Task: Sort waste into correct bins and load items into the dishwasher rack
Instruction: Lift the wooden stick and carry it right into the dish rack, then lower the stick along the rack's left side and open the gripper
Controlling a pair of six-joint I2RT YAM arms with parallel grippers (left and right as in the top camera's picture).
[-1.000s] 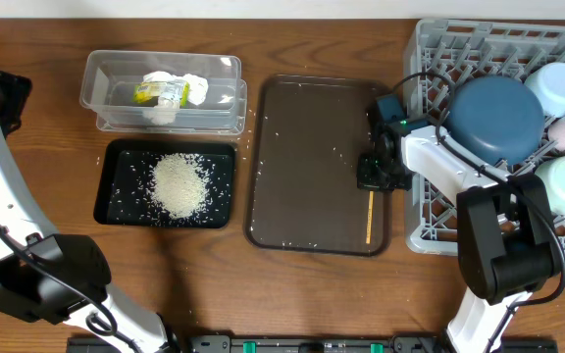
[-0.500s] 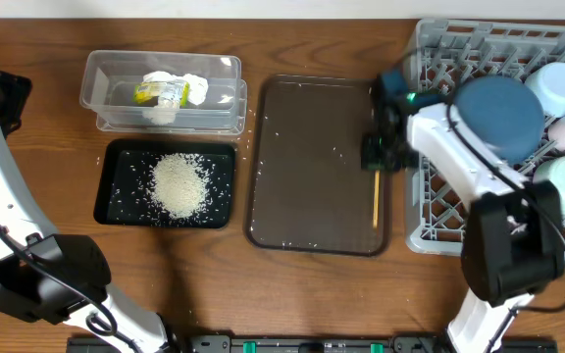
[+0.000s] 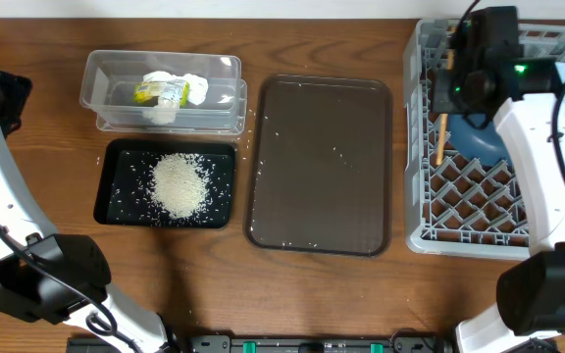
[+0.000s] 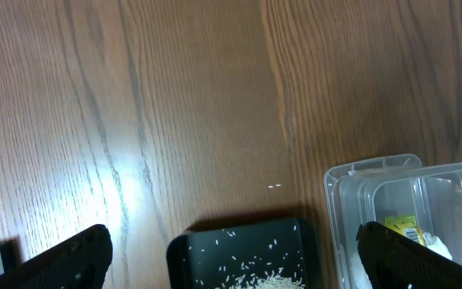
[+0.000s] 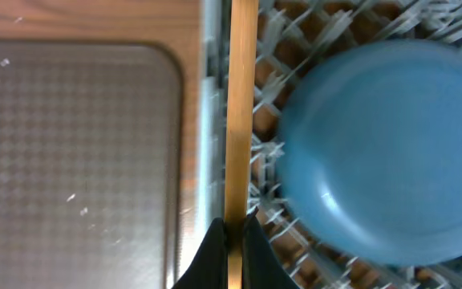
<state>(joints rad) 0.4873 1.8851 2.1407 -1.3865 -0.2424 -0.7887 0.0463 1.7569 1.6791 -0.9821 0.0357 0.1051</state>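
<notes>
The right gripper point(image 5: 233, 239) was clenched on a thin wooden stick point(image 5: 241, 112), its two fingers pinching the stick around its middle. In the overhead view the stick point(image 3: 439, 138) hung over the left part of the grey rack point(image 3: 459, 211), which filled the right edge of the worktop from the far right corner toward the near edge. The stick ran alongside the rack's left wall, just beside the big dark blue dish point(image 5: 367, 152). That dish sat in the rack's far half, partly hidden under the arm. Whether the stick touched the pegs could not be told.

The left gripper point(image 4: 233, 234) was released, with its fingers spread wide apart and nothing between them. It hung over bare wood near the far left corner, to the left of the black tray point(image 4: 184, 255) and the clear tub point(image 4: 337, 201).

The black tray point(image 3: 116, 157) lay toward the left edge and held a heap of white rice point(image 3: 178, 183) with loose grains around it. Just beyond it, nearer the far edge, the clear tub point(image 3: 98, 98) held the yellow-green wrapper point(image 3: 160, 92) and the crumpled tissue point(image 3: 193, 86), which touched each other. The brown tray point(image 3: 322, 211) lay in the middle of the worktop, between the black tray and the rack, with a few stray grains scattered on it.
</notes>
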